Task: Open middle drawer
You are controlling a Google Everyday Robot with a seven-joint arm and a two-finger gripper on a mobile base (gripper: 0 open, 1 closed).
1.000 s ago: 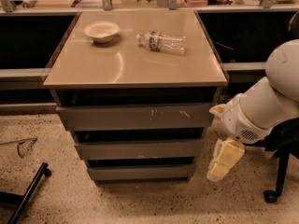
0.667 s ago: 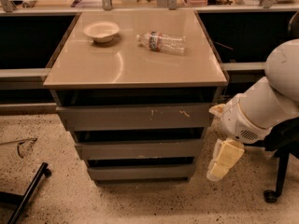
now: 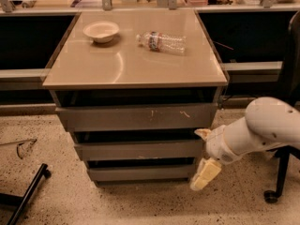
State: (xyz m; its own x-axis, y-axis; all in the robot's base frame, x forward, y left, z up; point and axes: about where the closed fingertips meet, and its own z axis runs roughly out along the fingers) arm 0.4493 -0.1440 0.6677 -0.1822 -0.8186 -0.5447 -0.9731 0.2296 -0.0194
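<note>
Gripper (image 3: 205, 168): low at the near right of the cabinet, just beside the right end of the middle drawer's front, on a white arm (image 3: 255, 132) that reaches in from the right.
Gripper state: open.
Bowl (image 3: 101, 31): white, far left on the tan cabinet top (image 3: 117, 64).
Bottle (image 3: 161, 41): clear plastic, lying on its side to the right of the bowl.
Top drawer (image 3: 136, 117): tallest and widest grey front, with pale scratch marks.
Middle drawer (image 3: 140, 150): plain grey flat front without a handle, of medium height and width. It sits between the top and bottom fronts, with a dark gap above.
Bottom drawer (image 3: 140, 173): shortest and narrowest grey front.
</note>
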